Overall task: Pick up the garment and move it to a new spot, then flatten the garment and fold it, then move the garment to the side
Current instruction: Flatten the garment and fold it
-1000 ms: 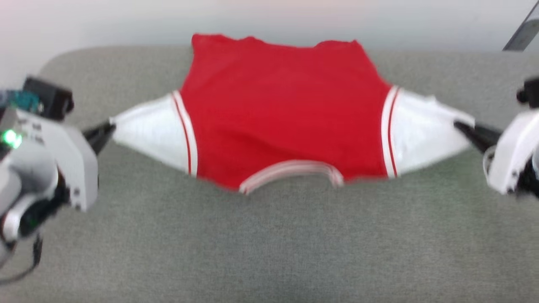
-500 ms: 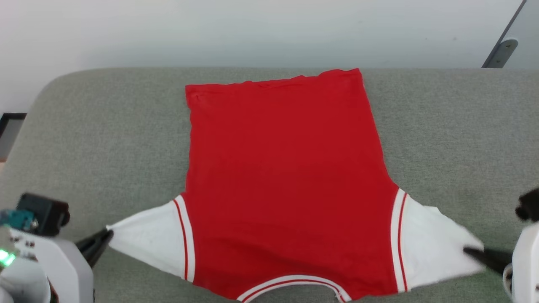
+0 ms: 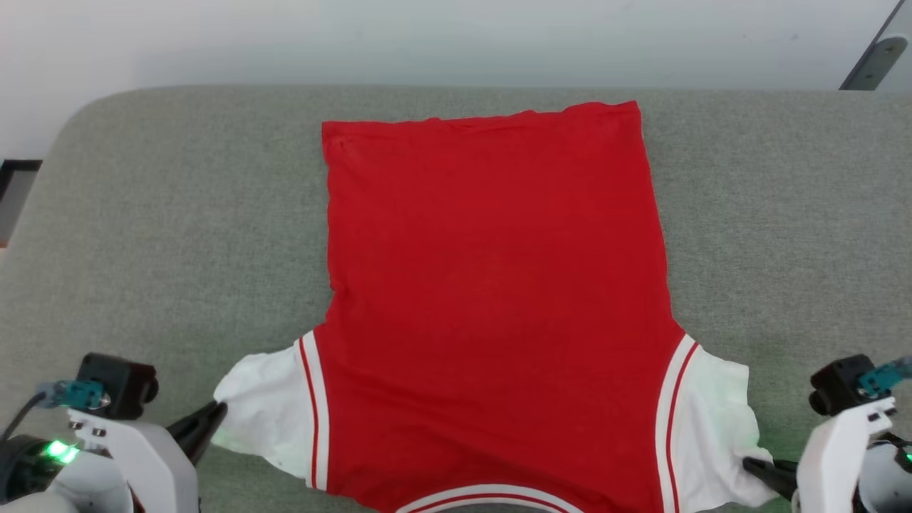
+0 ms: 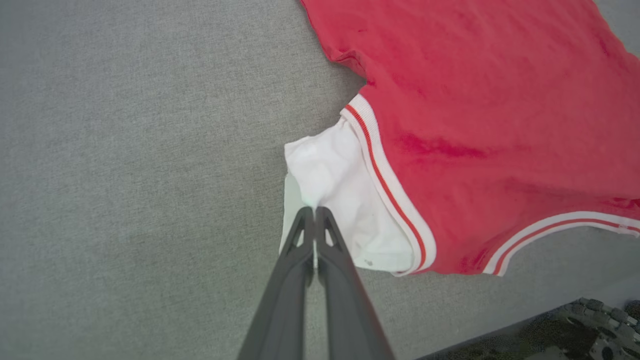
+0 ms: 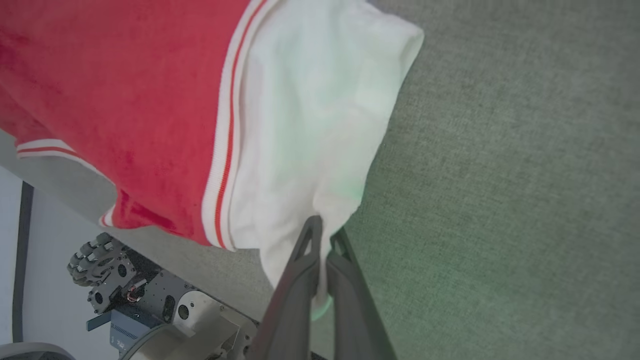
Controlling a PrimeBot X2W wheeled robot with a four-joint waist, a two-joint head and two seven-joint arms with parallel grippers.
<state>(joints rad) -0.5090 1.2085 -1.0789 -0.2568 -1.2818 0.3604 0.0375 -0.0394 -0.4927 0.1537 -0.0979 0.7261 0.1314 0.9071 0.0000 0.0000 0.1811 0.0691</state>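
Observation:
The garment (image 3: 491, 285), a red shirt with white sleeves and striped trim, lies spread flat on the grey padded surface (image 3: 178, 235), hem far, collar at the near edge. My left gripper (image 3: 217, 413) is shut on the tip of the white left sleeve (image 4: 340, 200), as its wrist view shows (image 4: 315, 212). At the lower right, my right gripper (image 3: 752, 467) is shut on the other white sleeve (image 5: 310, 125), pinching its edge (image 5: 324, 232). Both sleeves hang slack and bunched. No lettering shows on the upturned side.
A pale wall runs behind the surface, with a dark slanted bar (image 3: 873, 64) at the top right. The surface's near edge lies close to the collar; my wheeled base (image 5: 150, 295) shows below it. Bare grey fabric spreads left and right of the shirt.
The head camera shifted, so the picture moved. Both grippers came inward toward the shirt's body, and the taut stretched sleeves have gone slack; the shirt now lies flat full length.

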